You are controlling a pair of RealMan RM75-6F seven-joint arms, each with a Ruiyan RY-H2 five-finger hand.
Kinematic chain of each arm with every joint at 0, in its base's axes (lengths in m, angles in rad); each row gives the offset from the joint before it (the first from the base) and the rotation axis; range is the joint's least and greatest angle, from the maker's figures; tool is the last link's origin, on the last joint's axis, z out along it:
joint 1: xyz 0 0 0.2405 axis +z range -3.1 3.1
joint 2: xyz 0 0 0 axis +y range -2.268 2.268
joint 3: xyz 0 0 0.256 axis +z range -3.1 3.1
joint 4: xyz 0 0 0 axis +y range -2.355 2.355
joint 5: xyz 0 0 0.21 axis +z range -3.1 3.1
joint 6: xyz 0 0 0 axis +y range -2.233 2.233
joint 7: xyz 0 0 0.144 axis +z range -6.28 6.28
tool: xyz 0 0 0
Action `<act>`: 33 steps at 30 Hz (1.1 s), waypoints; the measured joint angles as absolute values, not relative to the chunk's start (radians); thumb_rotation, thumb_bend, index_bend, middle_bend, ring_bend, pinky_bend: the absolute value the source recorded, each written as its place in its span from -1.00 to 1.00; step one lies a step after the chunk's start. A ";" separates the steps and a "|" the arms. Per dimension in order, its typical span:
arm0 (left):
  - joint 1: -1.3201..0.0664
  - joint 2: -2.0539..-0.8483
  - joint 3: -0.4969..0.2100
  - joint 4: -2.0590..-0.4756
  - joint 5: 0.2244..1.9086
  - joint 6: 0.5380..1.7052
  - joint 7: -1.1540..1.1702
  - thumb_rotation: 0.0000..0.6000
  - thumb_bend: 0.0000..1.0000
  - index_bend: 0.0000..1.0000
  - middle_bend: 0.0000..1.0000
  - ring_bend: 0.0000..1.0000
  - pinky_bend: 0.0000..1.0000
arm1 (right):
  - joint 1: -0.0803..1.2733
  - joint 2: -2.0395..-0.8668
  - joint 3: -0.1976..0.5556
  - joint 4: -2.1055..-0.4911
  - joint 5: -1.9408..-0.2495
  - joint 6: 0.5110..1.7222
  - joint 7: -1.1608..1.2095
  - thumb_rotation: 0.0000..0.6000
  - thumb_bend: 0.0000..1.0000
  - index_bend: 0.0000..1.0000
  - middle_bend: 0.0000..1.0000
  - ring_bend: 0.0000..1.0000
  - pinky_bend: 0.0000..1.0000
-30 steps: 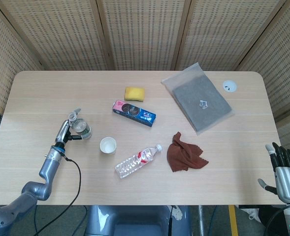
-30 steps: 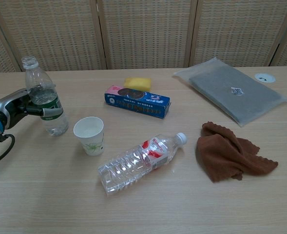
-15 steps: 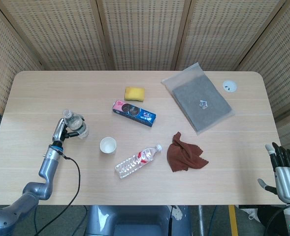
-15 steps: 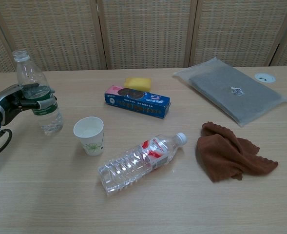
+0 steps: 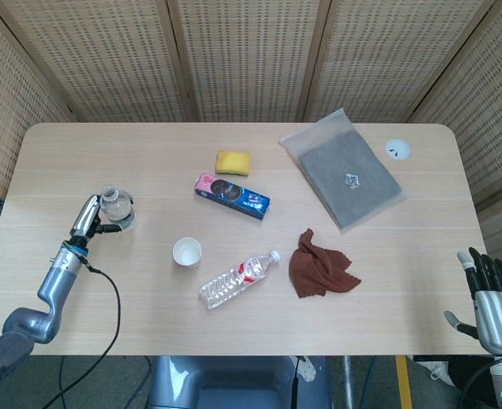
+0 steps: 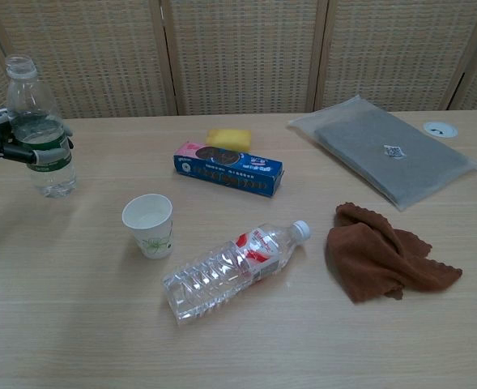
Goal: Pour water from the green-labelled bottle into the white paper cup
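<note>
The green-labelled bottle is upright, uncapped and clear, with water up to above its label; it also shows from above as the same bottle. My left hand grips it around the label, at the table's left side; in the chest view only the fingers show at the frame edge. The white paper cup stands upright to the right of the bottle, well apart from it, seen as an open rim from above. My right hand hangs off the table's near right corner, fingers apart, holding nothing.
A red-labelled bottle lies on its side in front of the cup. A brown cloth lies to its right. Behind are a blue biscuit box, a yellow sponge and a grey packet.
My left hand has carried the green-labelled bottle leftward and away from the cup, keeping it upright. The right hand has not moved.
</note>
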State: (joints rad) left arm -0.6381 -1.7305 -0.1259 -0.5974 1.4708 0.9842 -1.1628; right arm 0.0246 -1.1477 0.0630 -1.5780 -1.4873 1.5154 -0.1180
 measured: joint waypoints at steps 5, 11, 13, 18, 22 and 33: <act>-0.626 -1.630 -0.091 -0.677 1.507 1.018 -1.055 1.00 -0.07 0.12 -0.03 -0.36 -0.30 | 0.021 -1.145 0.060 -1.586 -1.500 1.528 -0.119 1.00 -1.00 -1.00 -1.00 -1.00 -1.00; -0.612 -1.523 -0.046 -0.778 1.543 1.037 -0.869 1.00 -0.04 0.12 -0.03 -0.36 -0.30 | 0.015 -1.142 0.056 -1.594 -1.513 1.544 -0.126 1.00 -1.00 -1.00 -1.00 -1.00 -1.00; -0.611 -1.489 -0.034 -0.823 1.549 1.031 -0.797 1.00 -0.03 0.12 -0.03 -0.36 -0.30 | 0.014 -1.142 0.056 -1.595 -1.514 1.547 -0.131 1.00 -1.00 -1.00 -1.00 -1.00 -1.00; -0.618 -1.436 -0.016 -0.921 1.550 0.998 -0.641 1.00 -0.02 0.12 -0.03 -0.36 -0.30 | 0.012 -1.144 0.056 -1.596 -1.517 1.553 -0.140 1.00 -1.00 -1.00 -1.00 -1.00 -1.00; -0.628 -1.426 -0.012 -0.970 1.544 0.977 -0.562 1.00 -0.02 0.13 -0.03 -0.36 -0.30 | 0.011 -1.145 0.056 -1.595 -1.515 1.553 -0.143 1.00 -1.00 -1.00 -1.00 -1.00 -1.00; -0.652 -1.438 -0.007 -0.986 1.546 0.958 -0.359 1.00 0.00 0.14 -0.03 -0.36 -0.30 | 0.008 -1.142 0.059 -1.594 -1.512 1.556 -0.133 1.00 -1.00 -1.00 -1.00 -1.00 -1.00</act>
